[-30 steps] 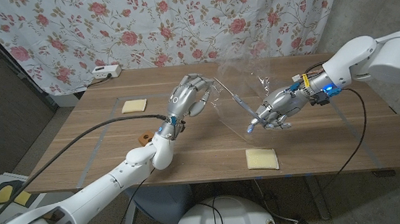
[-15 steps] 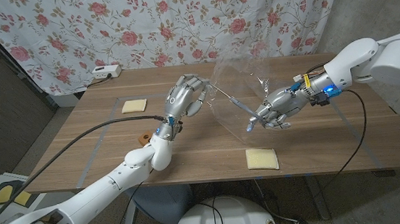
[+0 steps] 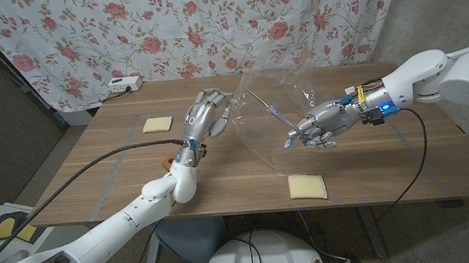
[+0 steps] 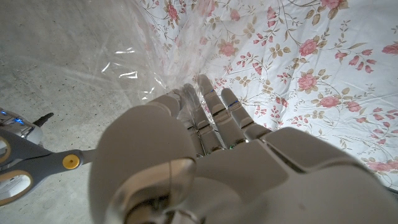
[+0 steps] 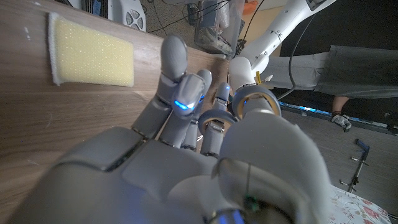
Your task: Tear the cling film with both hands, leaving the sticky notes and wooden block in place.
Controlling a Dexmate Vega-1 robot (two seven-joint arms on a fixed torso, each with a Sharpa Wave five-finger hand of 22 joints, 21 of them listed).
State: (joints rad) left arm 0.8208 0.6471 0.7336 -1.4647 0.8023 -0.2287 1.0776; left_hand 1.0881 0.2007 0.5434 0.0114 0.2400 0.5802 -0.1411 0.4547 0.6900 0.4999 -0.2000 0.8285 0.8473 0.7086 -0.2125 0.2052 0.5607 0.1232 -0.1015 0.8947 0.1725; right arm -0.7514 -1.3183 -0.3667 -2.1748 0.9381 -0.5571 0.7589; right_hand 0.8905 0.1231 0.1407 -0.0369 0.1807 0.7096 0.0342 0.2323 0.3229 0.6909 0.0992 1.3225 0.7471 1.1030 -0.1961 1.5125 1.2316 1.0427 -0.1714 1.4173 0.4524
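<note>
Pulling apart: your left robot hand has swung further left, so the cling film it clutches is stretched above the counter; right robot hand stays clamped on the scissors. Not torn yet.

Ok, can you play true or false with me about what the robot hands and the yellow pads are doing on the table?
1. Both hands hold the cling film up off the table. False: only the left hand grips it; the right hand holds scissors.
2. Three yellow pads lie on the table. False: two, the far pad and the near pad.
3. The right hand rests on the near pad. False: it is raised, apart from it.
4. A floral cloth hangs behind the table. True.
</note>
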